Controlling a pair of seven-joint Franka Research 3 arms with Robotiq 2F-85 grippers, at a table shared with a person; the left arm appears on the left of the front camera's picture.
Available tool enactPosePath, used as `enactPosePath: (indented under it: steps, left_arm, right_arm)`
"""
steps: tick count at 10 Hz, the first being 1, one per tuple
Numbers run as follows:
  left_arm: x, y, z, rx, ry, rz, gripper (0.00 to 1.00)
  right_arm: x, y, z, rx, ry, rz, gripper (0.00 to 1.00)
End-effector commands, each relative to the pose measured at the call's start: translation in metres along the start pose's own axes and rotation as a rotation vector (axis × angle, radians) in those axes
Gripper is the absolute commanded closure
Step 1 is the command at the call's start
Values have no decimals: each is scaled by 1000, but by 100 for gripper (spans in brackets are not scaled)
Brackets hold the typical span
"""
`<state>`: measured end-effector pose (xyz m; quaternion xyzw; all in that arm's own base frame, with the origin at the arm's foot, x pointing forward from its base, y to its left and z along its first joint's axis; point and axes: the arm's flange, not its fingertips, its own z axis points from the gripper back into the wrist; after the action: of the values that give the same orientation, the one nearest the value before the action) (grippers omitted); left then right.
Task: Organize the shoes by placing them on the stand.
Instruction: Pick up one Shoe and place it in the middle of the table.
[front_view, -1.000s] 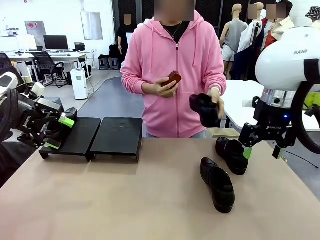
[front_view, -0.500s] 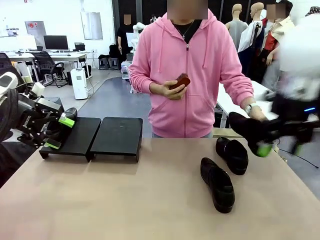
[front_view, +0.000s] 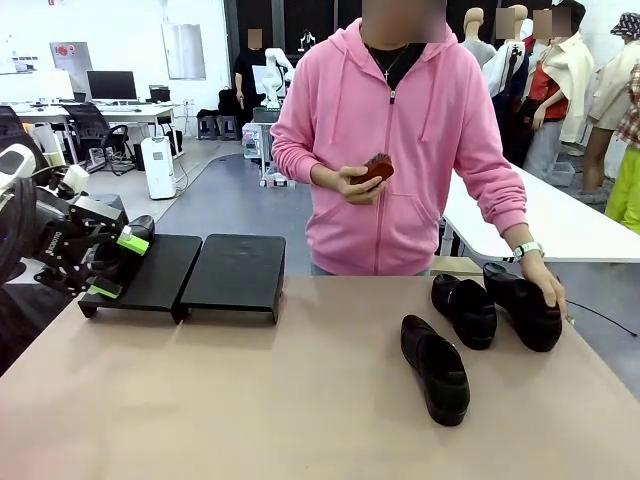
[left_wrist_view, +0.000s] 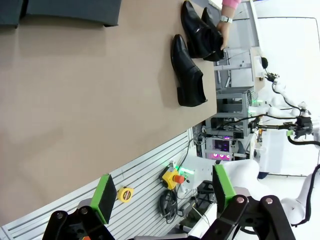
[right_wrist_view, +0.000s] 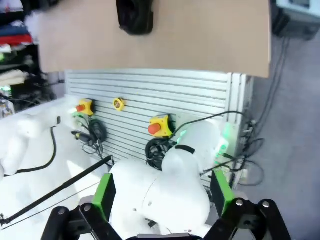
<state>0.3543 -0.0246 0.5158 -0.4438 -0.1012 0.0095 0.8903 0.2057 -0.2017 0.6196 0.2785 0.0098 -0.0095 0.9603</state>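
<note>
Three black glossy shoes lie on the right half of the table: one nearest me (front_view: 436, 368), one behind it (front_view: 466, 310), and one at the far right (front_view: 522, 306) with the person's hand (front_view: 548, 291) resting on it. The stand (front_view: 235, 270), two flat black platforms side by side, sits at the far left. My left gripper (front_view: 118, 266) hovers open at the stand's left end, holding nothing. In the left wrist view its green pads (left_wrist_view: 105, 197) stand wide apart, with the shoes (left_wrist_view: 187, 72) far off. My right gripper (right_wrist_view: 162, 192) is open and empty, facing my own base, with one shoe (right_wrist_view: 134, 15) beyond.
The person in a pink hoodie stands at the far edge and holds a small reddish-brown object (front_view: 377, 167) in the other hand. The tan table (front_view: 250, 400) is bare in the middle and front. A white table (front_view: 560, 225) stands behind on the right.
My right arm has swung out of the front view. The person has set a third shoe down at the far right of the table, hand still on it. The left arm has not moved.
</note>
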Motion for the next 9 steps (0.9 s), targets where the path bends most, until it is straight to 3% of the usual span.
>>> enactPosePath:
  steps: [1, 3, 5, 7, 9]
  left_arm:
    - [-1, -1, 3, 11, 10, 5, 0]
    - [-1, -1, 3, 11, 10, 5, 0]
    - [-1, -1, 3, 11, 10, 5, 0]
    - [-1, -1, 3, 11, 10, 5, 0]
    - [-1, -1, 3, 11, 10, 5, 0]
  right_arm:
    - [22, -10, -11, 62, -16, 16, 0]
    - [27, 7, -25, 4, -17, -7, 0]
    - [55, 56, -49, -104, -1, -26, 0]
    - [111, 134, -125, -245, 81, -49, 0]
    - [156, 190, -209, -383, 66, -57, 0]
